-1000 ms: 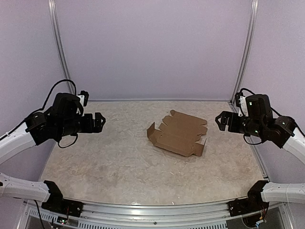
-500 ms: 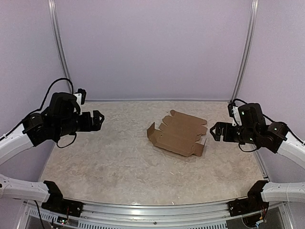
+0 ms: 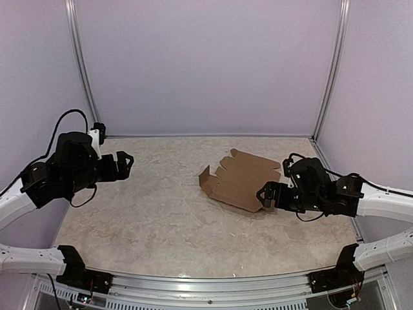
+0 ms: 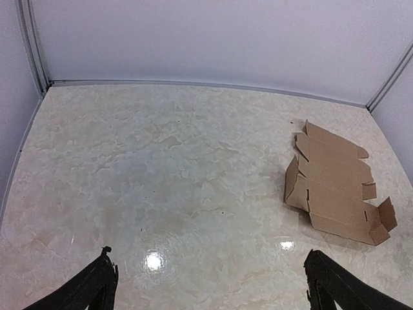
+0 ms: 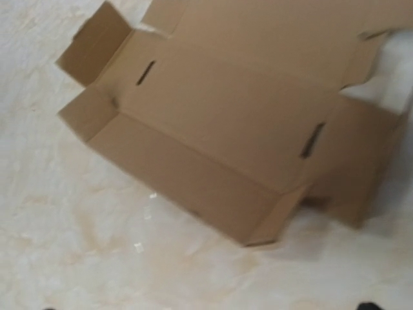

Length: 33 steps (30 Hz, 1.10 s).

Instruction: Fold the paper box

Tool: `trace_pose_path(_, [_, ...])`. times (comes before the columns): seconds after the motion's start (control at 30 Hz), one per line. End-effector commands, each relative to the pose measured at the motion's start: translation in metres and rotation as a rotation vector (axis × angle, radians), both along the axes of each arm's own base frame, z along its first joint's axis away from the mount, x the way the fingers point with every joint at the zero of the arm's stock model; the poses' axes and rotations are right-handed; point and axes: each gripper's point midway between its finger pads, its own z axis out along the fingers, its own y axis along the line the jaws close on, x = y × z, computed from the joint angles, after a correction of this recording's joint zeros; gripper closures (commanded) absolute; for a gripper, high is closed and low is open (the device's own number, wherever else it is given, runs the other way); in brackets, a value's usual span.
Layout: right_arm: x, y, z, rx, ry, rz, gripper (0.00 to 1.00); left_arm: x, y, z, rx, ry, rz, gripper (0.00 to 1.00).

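Lying unfolded, the paper box [image 3: 240,182] has the right gripper [image 3: 265,196] beside it — left gripper [image 3: 126,162] well apart, both spread wide.

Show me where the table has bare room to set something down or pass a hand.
The widest bare stretch of table lies between the left tool and the paper box, running the table's full depth. Crowded: the box's right end, where the open right tool hangs beside it.

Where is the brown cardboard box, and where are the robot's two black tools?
Flat brown cardboard paper box [image 3: 244,179]: top view, on its middle panel.
Left black tool [image 3: 127,161]: top view, between its open fingertips.
Right black tool [image 3: 263,195]: top view, between its fingertips.
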Motion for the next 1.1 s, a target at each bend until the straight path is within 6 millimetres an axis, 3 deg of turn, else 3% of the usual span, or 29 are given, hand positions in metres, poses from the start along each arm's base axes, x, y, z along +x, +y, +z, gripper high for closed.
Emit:
trace_pose_path(0.0, [0.002,0.024,-0.008,0.127,0.019,-0.089,0.02,-0.005,0.008,-0.003,-0.014,-0.011,0.035,0.01])
trace_pose_path(0.17, [0.002,0.052,-0.024,0.230,0.041,-0.142,0.02,-0.014,0.020,0.003,-0.060,-0.051,0.063,0.01])
trace_pose_path(0.47, [0.016,0.083,-0.056,0.351,0.097,-0.228,0.02,-0.029,0.037,0.019,-0.066,-0.088,0.065,0.01])
trace_pose_path(0.73, [0.023,0.094,-0.089,0.370,0.154,-0.298,0.04,-0.041,0.052,0.037,-0.057,-0.129,0.069,0.01])
trace_pose_path(1.07, [0.038,0.093,-0.112,0.398,0.124,-0.409,0.12,-0.050,0.062,0.036,-0.015,-0.103,0.069,0.01])
